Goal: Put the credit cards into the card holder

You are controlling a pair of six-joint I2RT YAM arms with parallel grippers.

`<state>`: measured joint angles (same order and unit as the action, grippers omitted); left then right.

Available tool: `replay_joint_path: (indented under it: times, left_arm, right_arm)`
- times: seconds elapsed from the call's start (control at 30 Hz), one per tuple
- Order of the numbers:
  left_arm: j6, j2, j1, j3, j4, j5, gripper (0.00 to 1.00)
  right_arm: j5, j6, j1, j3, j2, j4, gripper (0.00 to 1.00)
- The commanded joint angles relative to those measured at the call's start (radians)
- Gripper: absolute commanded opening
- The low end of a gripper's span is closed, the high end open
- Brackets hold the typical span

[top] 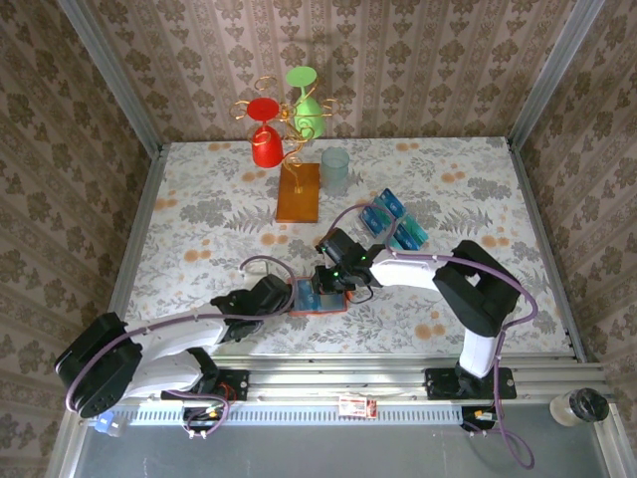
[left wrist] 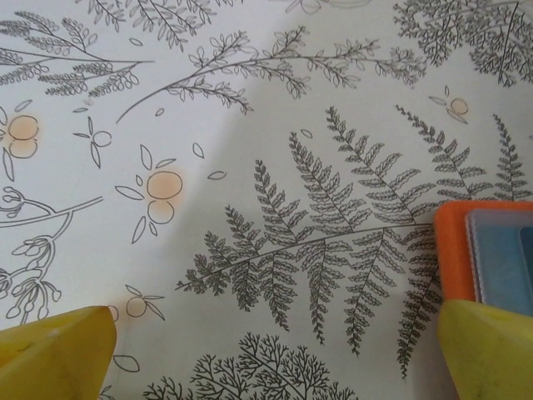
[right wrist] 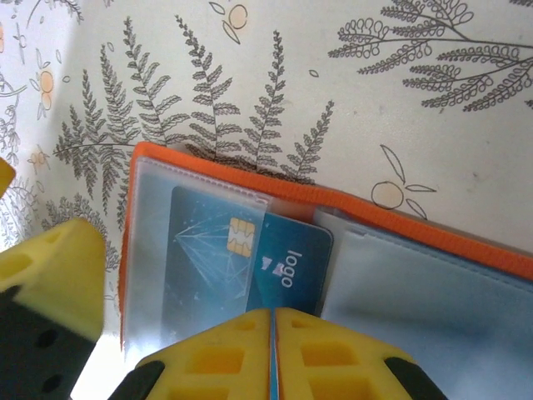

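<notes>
The orange card holder (right wrist: 350, 208) lies open and flat near the table's front edge (top: 317, 299). One blue credit card (right wrist: 287, 258) sits half inside its left clear pocket, chip end under the plastic, "logo" end sticking out. My right gripper (right wrist: 274, 333) is shut, pointing down, with its tips on the card's near edge; only a thin blue line shows in the slit. My left gripper (left wrist: 275, 350) is open over bare cloth, one finger (left wrist: 491, 342) by the holder's left edge (left wrist: 454, 250). More credit cards (top: 393, 221) lie behind the right arm.
A gold wire stand on an orange-brown base (top: 299, 194) carries a red glass (top: 265, 139) and a green glass (top: 307, 110) at the back centre. A clear tumbler (top: 335, 171) stands beside it. Patterned walls close the table on three sides.
</notes>
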<state>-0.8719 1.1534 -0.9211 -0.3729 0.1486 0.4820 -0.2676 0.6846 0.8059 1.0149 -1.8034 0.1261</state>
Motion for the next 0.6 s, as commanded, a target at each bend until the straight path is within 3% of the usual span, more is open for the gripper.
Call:
replay_joint_path:
  times: [0.0,0.57]
  left_arm:
    - [-0.013,0.022,0.007,0.012,0.019,-0.006,1.0]
    - [-0.003,0.083,0.012,0.015,-0.018,-0.01,1.0]
  right_arm:
    - [0.017,-0.01,0.008,0.004,0.044,0.033,0.1]
    - [0.013,0.002,0.04,0.021,-0.034,0.021,0.09]
